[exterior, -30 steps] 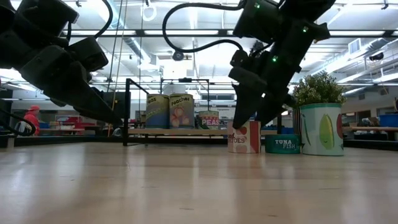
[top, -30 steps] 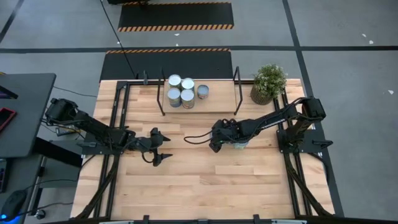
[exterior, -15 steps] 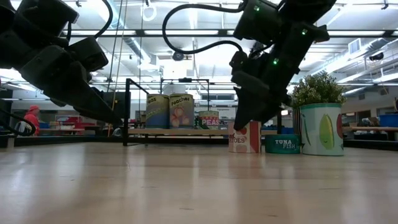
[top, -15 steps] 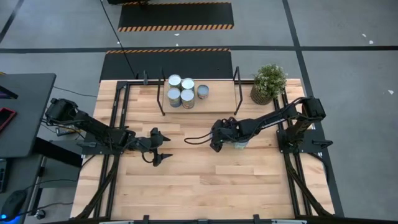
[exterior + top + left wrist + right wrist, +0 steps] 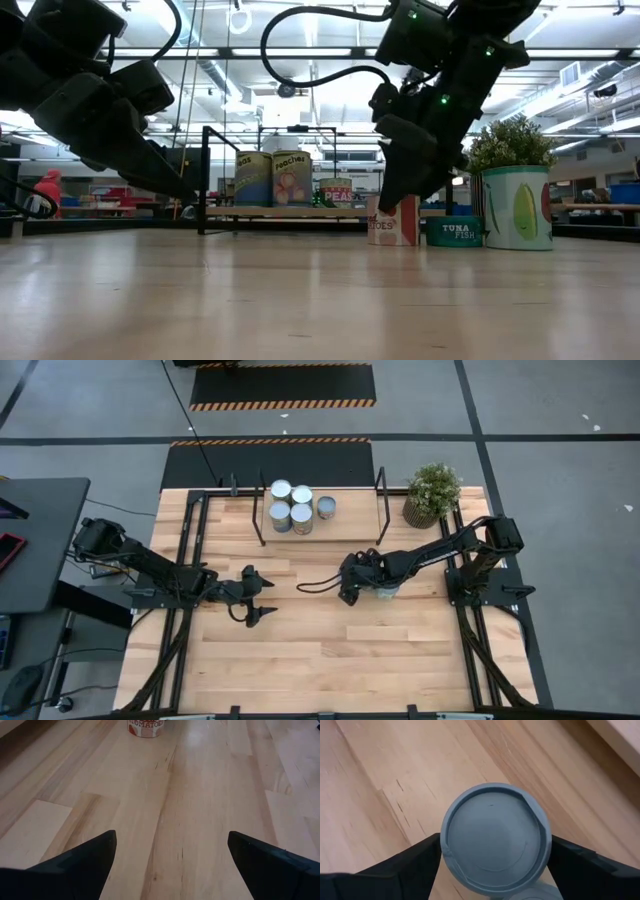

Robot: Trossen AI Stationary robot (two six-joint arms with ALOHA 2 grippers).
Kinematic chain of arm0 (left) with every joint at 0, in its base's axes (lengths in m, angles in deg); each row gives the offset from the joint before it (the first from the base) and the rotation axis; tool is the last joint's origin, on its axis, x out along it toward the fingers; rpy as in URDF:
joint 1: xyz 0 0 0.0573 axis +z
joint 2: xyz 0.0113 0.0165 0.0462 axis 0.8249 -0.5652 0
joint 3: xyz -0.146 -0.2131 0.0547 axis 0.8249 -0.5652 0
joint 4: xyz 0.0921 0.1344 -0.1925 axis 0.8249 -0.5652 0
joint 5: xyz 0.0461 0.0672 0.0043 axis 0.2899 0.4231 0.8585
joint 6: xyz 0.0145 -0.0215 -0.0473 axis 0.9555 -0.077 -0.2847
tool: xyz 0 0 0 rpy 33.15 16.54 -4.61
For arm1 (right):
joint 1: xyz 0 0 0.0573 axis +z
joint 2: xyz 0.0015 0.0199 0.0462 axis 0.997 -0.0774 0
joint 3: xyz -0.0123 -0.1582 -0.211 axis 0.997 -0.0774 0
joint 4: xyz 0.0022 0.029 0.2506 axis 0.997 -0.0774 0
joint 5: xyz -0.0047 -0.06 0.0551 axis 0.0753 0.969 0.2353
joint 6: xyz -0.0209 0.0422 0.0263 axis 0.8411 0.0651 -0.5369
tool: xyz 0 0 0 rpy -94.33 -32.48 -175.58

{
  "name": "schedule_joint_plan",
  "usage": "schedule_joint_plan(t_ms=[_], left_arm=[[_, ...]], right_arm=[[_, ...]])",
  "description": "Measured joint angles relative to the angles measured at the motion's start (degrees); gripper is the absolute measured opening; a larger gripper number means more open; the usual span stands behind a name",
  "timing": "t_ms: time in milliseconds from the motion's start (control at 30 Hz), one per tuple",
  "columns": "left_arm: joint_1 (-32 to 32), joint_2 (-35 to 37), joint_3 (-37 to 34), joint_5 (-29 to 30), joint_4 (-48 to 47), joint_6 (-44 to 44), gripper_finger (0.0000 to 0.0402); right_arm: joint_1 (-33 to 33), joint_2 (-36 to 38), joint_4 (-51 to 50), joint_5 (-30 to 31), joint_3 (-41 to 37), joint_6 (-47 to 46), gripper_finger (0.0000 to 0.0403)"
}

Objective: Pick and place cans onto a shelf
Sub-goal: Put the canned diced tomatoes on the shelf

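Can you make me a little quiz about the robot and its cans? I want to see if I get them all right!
1. True or false: the left claw is holding a can.
2. Count them: in the view from above, how many cans stand on the shelf?
3. Pick one: what is the right claw hanging right over?
A. the tomato can
B. the potted plant
C. the tuna can

Key: 1. False, it is open and has nothing in it. 2. Five. 3. A.
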Motion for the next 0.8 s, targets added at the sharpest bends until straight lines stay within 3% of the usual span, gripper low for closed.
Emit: schedule_joint_plan(t_ms=[267, 500, 800], left_arm=[[0.0, 0.01, 0.01, -0.01, 0.0, -0.02, 0.0389], [0.0, 0.0, 0.0, -0.01, 0.0, -0.02, 0.0389], [0.0, 0.0, 0.0, 0.0, 0.0, 0.0, 0.0389]], right_arm=[[0.0, 0.0, 0.18, -0.16, 0.01, 1.52, 0.0292], [-0.21, 0.02, 1.39, -0.81, 0.31, 4.82, 0.0306], [-5.26, 0.15, 1.54, -5.83, 7.14, 25.86, 0.0307]])
